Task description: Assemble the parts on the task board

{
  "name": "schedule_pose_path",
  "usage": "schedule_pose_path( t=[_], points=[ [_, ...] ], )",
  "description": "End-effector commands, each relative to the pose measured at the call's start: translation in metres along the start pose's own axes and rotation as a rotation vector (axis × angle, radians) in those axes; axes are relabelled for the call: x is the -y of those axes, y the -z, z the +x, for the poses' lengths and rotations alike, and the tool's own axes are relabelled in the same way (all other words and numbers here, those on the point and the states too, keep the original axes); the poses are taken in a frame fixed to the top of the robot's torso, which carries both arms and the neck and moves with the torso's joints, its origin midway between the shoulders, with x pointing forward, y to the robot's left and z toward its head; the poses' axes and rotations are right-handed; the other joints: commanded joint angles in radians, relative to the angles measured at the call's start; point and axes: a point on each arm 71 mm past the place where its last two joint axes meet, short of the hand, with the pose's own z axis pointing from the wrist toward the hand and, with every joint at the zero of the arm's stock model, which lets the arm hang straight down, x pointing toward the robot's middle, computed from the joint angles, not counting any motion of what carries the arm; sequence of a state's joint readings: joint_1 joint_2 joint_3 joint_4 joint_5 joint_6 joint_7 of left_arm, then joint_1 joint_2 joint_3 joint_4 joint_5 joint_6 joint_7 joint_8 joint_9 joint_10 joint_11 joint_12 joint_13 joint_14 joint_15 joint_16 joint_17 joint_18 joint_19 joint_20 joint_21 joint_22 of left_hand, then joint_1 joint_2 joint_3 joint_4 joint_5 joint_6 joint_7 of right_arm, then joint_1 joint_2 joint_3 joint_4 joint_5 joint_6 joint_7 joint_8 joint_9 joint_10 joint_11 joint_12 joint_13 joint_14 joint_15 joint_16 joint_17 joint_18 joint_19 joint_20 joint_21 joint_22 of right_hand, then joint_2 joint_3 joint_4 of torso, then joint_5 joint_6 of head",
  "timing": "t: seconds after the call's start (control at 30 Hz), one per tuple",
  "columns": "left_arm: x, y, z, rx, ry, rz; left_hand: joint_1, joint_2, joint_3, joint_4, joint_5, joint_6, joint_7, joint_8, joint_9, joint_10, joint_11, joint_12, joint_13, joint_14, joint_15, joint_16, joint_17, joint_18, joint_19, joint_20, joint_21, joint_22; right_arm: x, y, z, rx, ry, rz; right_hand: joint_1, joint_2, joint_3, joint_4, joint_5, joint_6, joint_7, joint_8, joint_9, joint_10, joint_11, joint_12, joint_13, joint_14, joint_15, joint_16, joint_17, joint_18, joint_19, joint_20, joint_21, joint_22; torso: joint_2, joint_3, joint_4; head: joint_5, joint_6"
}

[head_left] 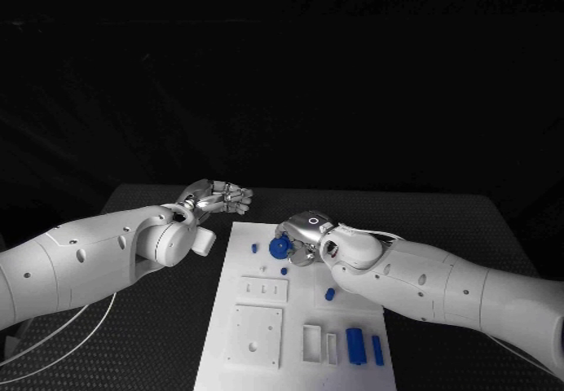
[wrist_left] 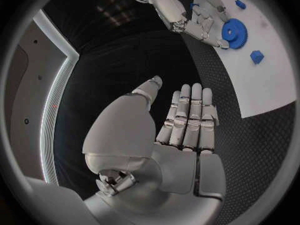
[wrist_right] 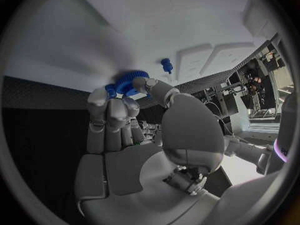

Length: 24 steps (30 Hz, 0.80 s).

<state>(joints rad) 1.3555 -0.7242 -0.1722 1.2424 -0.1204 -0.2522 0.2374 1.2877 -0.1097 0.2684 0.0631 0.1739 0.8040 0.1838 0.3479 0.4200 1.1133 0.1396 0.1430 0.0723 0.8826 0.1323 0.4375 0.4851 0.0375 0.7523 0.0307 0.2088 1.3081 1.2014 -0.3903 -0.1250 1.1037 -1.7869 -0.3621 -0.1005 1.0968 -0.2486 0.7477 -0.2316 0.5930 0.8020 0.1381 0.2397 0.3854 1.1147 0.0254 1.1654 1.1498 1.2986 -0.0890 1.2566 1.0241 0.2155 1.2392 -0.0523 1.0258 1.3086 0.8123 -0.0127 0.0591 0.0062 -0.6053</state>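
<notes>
So the right hand (head_left: 308, 236) has a blue gear (head_left: 279, 248) pinched in its fingertips, right over the far end of the white task board (head_left: 253, 342). The left hand (head_left: 218, 197) holds nothing, fingers straight and together, hovering above the black counter (head_left: 470, 213) beside the board's far corner.

The left robot hand (wrist_left: 187, 120) is held flat over the black worktop (wrist_left: 244, 150), fingers straight and together, holding nothing. On the white task board (wrist_left: 275, 80), the right robot hand (wrist_left: 200, 17) grips a blue gear (wrist_left: 235, 34); a small blue block (wrist_left: 257, 57) lies nearby.
</notes>
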Motion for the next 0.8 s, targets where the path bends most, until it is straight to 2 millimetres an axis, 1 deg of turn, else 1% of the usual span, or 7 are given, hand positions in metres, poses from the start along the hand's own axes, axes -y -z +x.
schedule_pose_path(
  t=[0.03,0.1,0.13,0.27,0.37,0.5,0.8],
  points=[
    [0.002,0.000,0.002,-0.017,0.002,0.009,-0.009,-0.002,-0.001,-0.006,-0.004,0.007,-0.003,-0.007,-0.002,0.009,0.001,-0.005,-0.001,-0.003,0.006,-0.004,-0.002,0.017,-0.001,0.006,0.000,0.021,0.005,0.002,0.006,-0.060,-0.013,0.013,0.009,0.001,0.015,0.001,0.055,-0.007,0.000,0.005,0.004,-0.001,-0.001,0.003,-0.002,0.002,0.005,-0.005,0.003,0.046,-0.007,0.000,-0.005,0.014,0.000,-0.0002,0.0002,0.001,-0.001],
    [0.002,0.000,0.002,-0.017,0.002,0.008,-0.009,-0.002,-0.001,-0.006,-0.004,0.007,-0.003,-0.007,-0.002,0.008,0.001,-0.005,-0.001,-0.003,0.006,-0.004,-0.002,0.017,-0.001,0.006,0.000,0.021,0.007,0.003,0.007,-0.071,-0.023,0.019,0.010,0.003,0.021,0.002,0.071,-0.006,-0.001,0.006,0.005,-0.001,-0.001,0.003,-0.002,0.002,0.005,-0.006,0.003,0.046,-0.007,0.000,-0.006,0.014,0.000,-0.0003,0.0003,0.001,-0.002],
    [0.002,0.000,0.002,-0.017,0.002,0.008,-0.010,-0.002,-0.001,-0.006,-0.004,0.007,-0.003,-0.007,-0.002,0.009,0.001,-0.005,-0.001,-0.003,0.006,-0.004,-0.002,0.017,-0.001,0.006,0.000,0.021,0.008,0.003,0.007,-0.073,-0.025,0.020,0.011,0.010,0.036,0.003,0.106,0.000,-0.002,0.011,0.007,-0.002,-0.003,0.004,-0.003,0.001,0.004,-0.006,0.004,0.046,-0.009,0.001,-0.007,0.014,0.000,-0.0003,0.0003,0.001,-0.002],
    [0.002,0.001,0.001,-0.015,0.002,0.008,-0.010,-0.002,-0.001,-0.006,-0.004,0.007,-0.002,-0.007,-0.002,0.008,0.001,-0.005,-0.001,-0.003,0.006,-0.004,-0.002,0.017,-0.001,0.006,0.000,0.021,0.011,0.006,0.007,-0.069,-0.031,0.027,-0.015,0.023,0.063,0.003,0.150,0.000,-0.004,0.016,0.011,-0.003,-0.004,0.007,-0.003,0.002,0.002,-0.006,0.009,0.046,-0.008,0.005,-0.003,0.017,0.000,0.0003,-0.0009,0.001,-0.002],
    [0.002,0.001,0.000,-0.014,0.002,0.008,-0.010,-0.001,-0.001,-0.005,-0.004,0.007,-0.002,-0.007,-0.002,0.008,0.001,-0.005,-0.001,-0.003,0.006,-0.004,-0.002,0.017,-0.001,0.006,0.000,0.021,0.014,0.008,0.007,-0.065,-0.032,0.032,-0.032,0.037,0.096,-0.002,0.152,0.010,-0.004,0.025,0.015,-0.003,-0.005,0.011,-0.004,0.003,0.001,-0.006,0.013,0.046,-0.007,0.005,-0.001,0.017,0.000,0.0007,-0.0014,0.001,-0.002],
    [0.001,0.001,-0.001,-0.013,0.002,0.007,-0.010,-0.001,-0.001,-0.005,-0.004,0.007,-0.002,-0.007,-0.002,0.008,0.001,-0.005,-0.001,-0.003,0.006,-0.004,-0.002,0.017,-0.001,0.006,0.000,0.021,0.020,0.013,0.007,-0.059,-0.037,0.041,-0.044,0.042,0.114,-0.008,0.152,0.014,-0.004,0.030,0.017,-0.002,-0.004,0.013,-0.004,0.004,0.002,-0.006,0.016,0.046,-0.005,0.005,0.002,0.017,0.000,0.0008,-0.0016,0.001,-0.003],
    [0.001,0.003,-0.003,-0.008,0.001,0.006,-0.010,-0.001,-0.001,-0.006,-0.004,0.007,-0.003,-0.007,-0.002,0.009,0.001,-0.005,-0.001,-0.003,0.006,-0.004,-0.002,0.017,-0.001,0.006,0.000,0.021,0.024,0.025,-0.005,0.064,-0.106,0.024,-0.053,0.041,0.128,-0.012,0.150,0.022,-0.003,0.036,0.020,0.001,-0.003,0.016,-0.006,0.007,0.002,-0.005,0.019,0.046,-0.001,0.002,0.005,0.017,0.000,0.0015,-0.0026,-0.002,0.003]
  ],
)
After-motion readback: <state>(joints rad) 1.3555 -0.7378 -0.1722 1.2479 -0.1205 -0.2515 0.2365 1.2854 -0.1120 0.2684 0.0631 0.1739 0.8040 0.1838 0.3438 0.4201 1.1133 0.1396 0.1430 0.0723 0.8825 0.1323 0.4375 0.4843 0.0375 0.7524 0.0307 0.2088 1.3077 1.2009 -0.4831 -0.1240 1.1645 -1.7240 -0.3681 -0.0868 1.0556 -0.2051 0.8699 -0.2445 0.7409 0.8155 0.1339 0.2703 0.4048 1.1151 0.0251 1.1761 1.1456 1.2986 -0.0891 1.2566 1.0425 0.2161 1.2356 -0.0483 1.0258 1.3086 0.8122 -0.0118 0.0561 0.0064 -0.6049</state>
